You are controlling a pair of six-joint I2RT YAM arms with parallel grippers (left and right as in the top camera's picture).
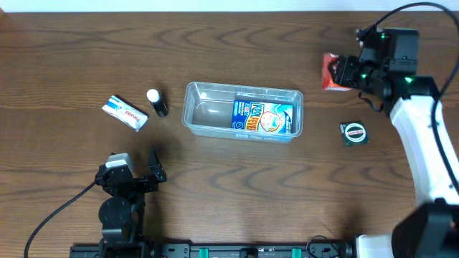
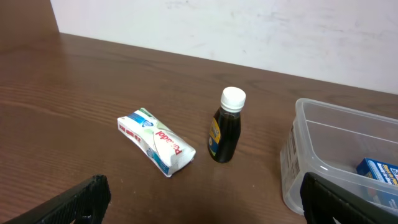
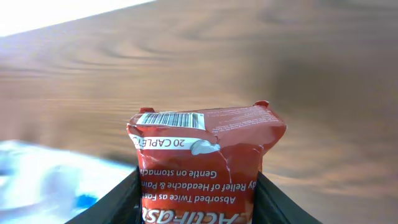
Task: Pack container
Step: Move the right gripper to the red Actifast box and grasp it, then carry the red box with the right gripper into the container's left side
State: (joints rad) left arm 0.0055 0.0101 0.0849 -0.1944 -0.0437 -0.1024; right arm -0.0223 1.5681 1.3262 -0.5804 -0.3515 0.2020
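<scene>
Overhead, the container (image 1: 204,107) is seen mid-table, well apart from both grippers. The left gripper (image 1: 136,166) is spread wide, and a red packet (image 1: 330,72) is clamped in the right gripper (image 1: 343,72).

From the left wrist, the container is seen just beyond one of the widely parted fingers (image 2: 348,199).

From the right wrist, the red packet is pinched between the fingers (image 3: 118,200).

Left arm (image 1: 118,204), lower left of the overhead frame: all black, blocky rounded housings, a pale grey square cap on the wrist, one black cable (image 1: 61,213) trailing to the bottom edge. Right arm (image 1: 423,143), right side of the same frame: glossy white forearm shell, black wrist block dotted with small green lights, thin black cord (image 1: 409,8) arcing above it, black lower link. Fingers (image 2: 78,200) matte black in both wrist views, one left finger showing a ridged edge.
</scene>
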